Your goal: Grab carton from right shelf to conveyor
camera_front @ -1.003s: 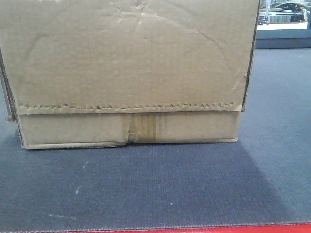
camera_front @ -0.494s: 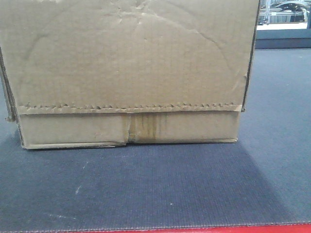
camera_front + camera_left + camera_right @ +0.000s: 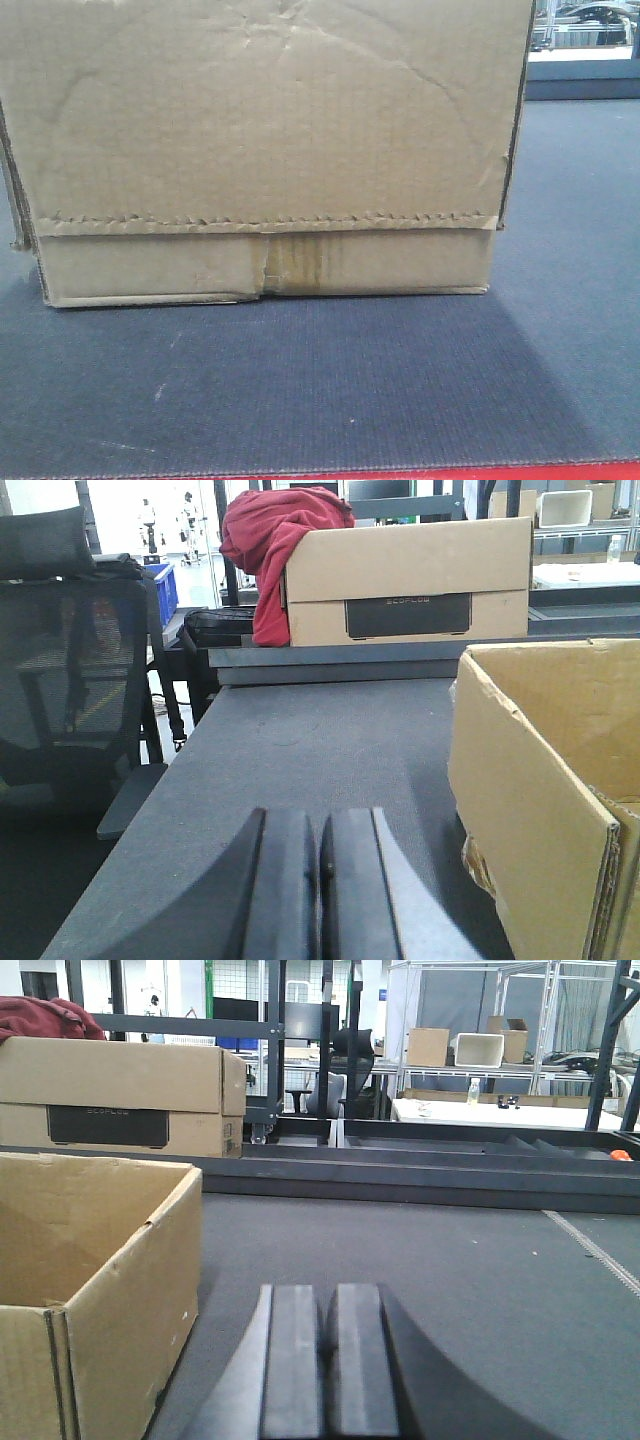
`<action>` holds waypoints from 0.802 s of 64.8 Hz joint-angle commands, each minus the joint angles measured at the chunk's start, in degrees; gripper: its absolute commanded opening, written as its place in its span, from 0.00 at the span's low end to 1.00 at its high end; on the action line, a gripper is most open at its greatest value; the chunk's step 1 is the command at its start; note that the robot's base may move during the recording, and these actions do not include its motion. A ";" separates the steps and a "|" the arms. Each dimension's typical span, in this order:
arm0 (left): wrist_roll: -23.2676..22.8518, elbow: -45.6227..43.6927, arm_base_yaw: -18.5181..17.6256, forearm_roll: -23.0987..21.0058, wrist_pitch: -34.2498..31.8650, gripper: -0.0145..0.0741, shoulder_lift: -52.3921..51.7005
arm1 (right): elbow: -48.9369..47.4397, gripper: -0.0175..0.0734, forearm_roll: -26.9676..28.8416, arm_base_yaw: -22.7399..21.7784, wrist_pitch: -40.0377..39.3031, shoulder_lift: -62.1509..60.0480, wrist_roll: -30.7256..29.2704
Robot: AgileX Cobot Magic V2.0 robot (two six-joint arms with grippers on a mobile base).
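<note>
The carton (image 3: 265, 150) is cropped by the front view on the conveyor (image 3: 320, 390); both grippers (image 3: 320, 880) (image 3: 327, 1360) are pressed together, empty.

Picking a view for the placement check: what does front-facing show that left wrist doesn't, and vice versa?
Front-facing only: the brown cardboard carton's creased outer face, serrated flap, taped seam, and the red edge strip of the belt.
Left wrist only: the carton's open top, the shut left gripper beside it, not touching, a red cloth on another box behind.
Both: carton resting on the dark grey ribbed conveyor.
</note>
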 commanded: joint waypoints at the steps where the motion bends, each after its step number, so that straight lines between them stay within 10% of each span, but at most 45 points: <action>1: 0.22 0.15 0.05 -0.31 -1.04 0.19 -0.25 | 0.09 0.11 -0.51 -0.23 -1.25 -0.20 -0.54; 52: 0.22 27.06 -3.79 -4.37 -18.88 0.19 -13.05 | 0.09 0.11 -0.51 -0.23 -1.34 -0.26 -0.54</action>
